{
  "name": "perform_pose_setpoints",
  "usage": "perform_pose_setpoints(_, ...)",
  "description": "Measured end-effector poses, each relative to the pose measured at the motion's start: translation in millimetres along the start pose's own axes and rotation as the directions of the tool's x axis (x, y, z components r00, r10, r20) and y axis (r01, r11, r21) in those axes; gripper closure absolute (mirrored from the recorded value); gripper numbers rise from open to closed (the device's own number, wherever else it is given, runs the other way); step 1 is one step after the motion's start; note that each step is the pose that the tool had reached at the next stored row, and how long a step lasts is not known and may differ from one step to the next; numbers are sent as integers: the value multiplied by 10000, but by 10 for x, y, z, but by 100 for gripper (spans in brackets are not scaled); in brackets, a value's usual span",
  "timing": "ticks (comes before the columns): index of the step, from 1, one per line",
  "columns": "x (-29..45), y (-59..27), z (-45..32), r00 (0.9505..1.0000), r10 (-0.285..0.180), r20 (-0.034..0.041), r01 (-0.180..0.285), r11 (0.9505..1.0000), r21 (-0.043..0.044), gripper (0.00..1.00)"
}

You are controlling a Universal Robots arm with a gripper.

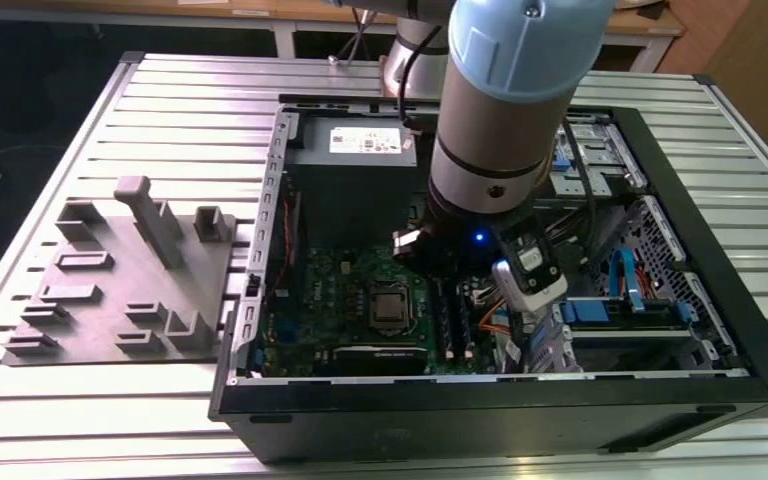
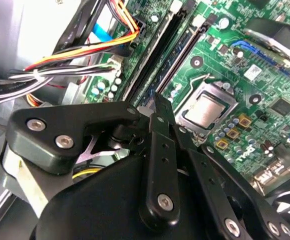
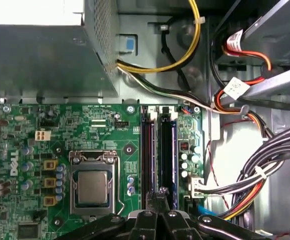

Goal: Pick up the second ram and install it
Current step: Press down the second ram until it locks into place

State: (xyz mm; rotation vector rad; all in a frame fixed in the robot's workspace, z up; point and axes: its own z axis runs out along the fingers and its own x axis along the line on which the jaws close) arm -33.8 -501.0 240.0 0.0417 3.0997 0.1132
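The black metal end effector (image 3: 159,196) is down inside the open black computer case (image 1: 704,330), fingertips pinched together right over the long black plastic slot rails (image 3: 158,150) next to the silver square processor (image 3: 92,186). Looks clenched on the top edge of the second ram (image 3: 173,155), a dark blue-green stick already sitting in its slot on the green motherboard (image 3: 50,130). So I'd say it's basically seated, maybe just getting pressed home. The grey plastic parts holder (image 1: 124,280) sits on the ribbed metal surface (image 1: 184,110).
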Motion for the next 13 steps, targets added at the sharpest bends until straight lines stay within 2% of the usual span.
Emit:
perform_pose_setpoints(3, -1, 5, -50, 10000, 1, 1, -1, 10000, -3, 93)
perform_pose_setpoints(13, -2, 5, -62, 10000, 2, 1, -2, 10000, -3, 93)
